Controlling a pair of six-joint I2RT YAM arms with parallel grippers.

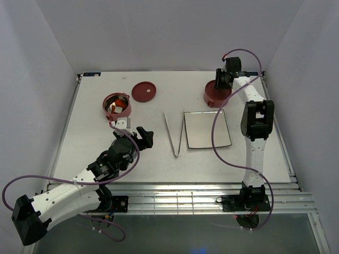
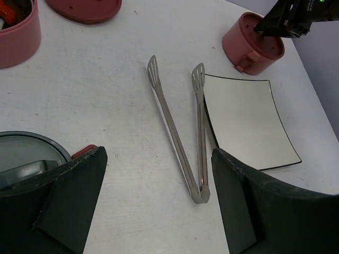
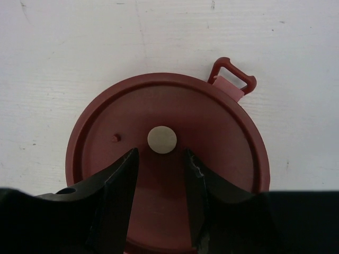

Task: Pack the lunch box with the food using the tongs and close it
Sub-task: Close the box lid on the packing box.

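Our right hand (image 3: 161,154) hangs just above the lidded bowl (image 1: 217,97) at the far right of the desk (image 1: 95,153). Its fingers (image 3: 119,190) are partly apart, gripping nothing, and they line up with the pale knob (image 3: 162,139) at the lid's centre. We judge that gap is sized for the knob, the only handle on that flat lid.

Our left hand (image 2: 159,159) is wide open and empty, well above the near left of the desk. It faces the tongs (image 2: 177,132), which lie flat in a narrow V with the joined end toward us, just beside the plate (image 2: 246,121). Lying that way, they offer us the joined end first. The grey cover (image 2: 24,151) sits right beside our left finger.

The food (image 1: 112,107) sits in the open bowl (image 1: 117,99) at the far left, and no piece shows on the plate. The loose lid (image 1: 144,91) rests just right of that bowl, near enough to drop on. We judge packing is mostly done, and lidding, stacking and clasping remain.
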